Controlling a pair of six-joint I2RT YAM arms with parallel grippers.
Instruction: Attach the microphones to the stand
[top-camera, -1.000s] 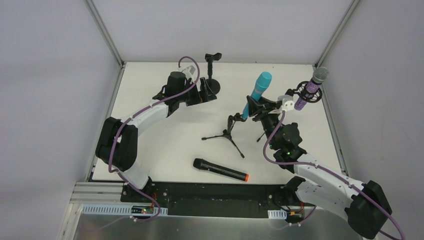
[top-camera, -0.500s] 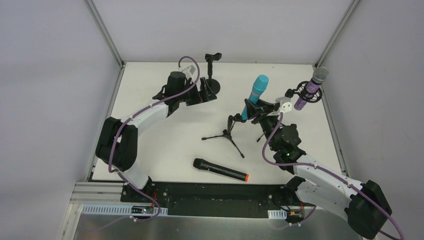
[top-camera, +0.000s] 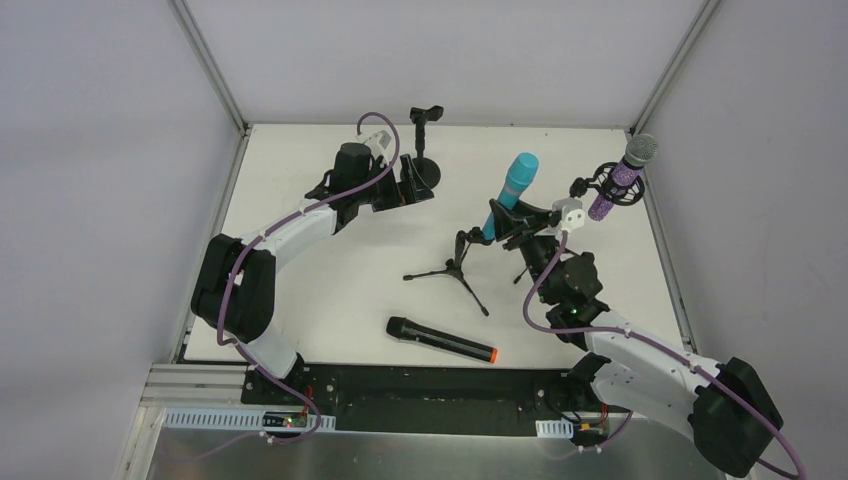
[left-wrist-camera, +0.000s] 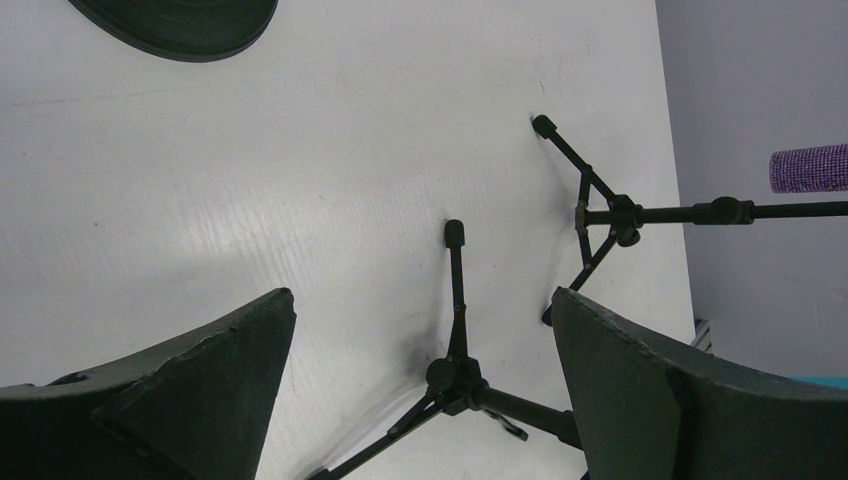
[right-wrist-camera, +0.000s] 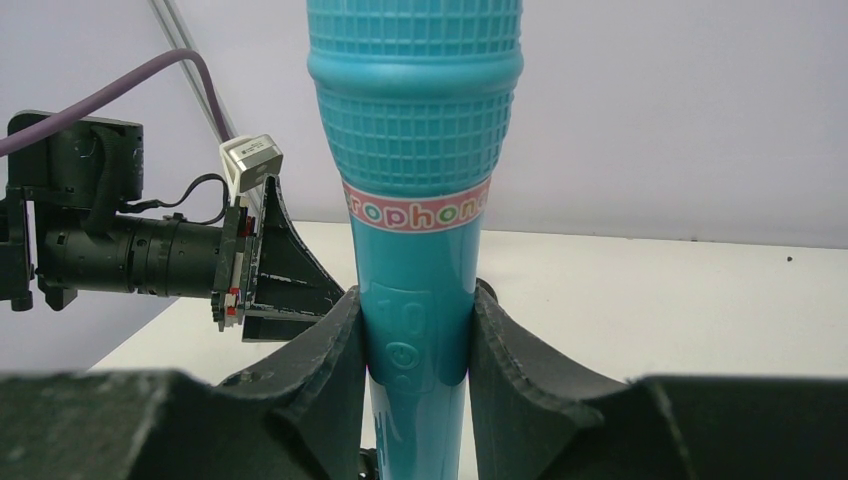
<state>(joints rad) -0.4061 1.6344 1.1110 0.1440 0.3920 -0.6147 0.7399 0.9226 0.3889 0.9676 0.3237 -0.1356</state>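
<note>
From the middle tripod stand (top-camera: 456, 268) we place the rest. Before it lies the flat microphone (top-camera: 441, 340), left to right. Just right and above, the held microphone (top-camera: 514, 185) tilts between the right gripper's (top-camera: 510, 222) fingers. Farther right and behind, the mounted microphone (top-camera: 628, 170) sits in another stand (top-camera: 606, 182). Behind-left stands the round-base stand (top-camera: 424, 165), the left gripper (top-camera: 412, 185) beside its base.

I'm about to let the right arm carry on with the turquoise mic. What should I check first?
1. Right gripper grip on the turquoise microphone: ok, fingers pinch the handle from both sides.
2. Turquoise microphone seated in the tripod stand: cannot tell, the gripper hides the joint.
3. Left gripper open and empty: ok.
4. Purple microphone mounted: ok, it sits in the shock mount.
5. Black microphone attached: not ok, it lies on the table.
</note>
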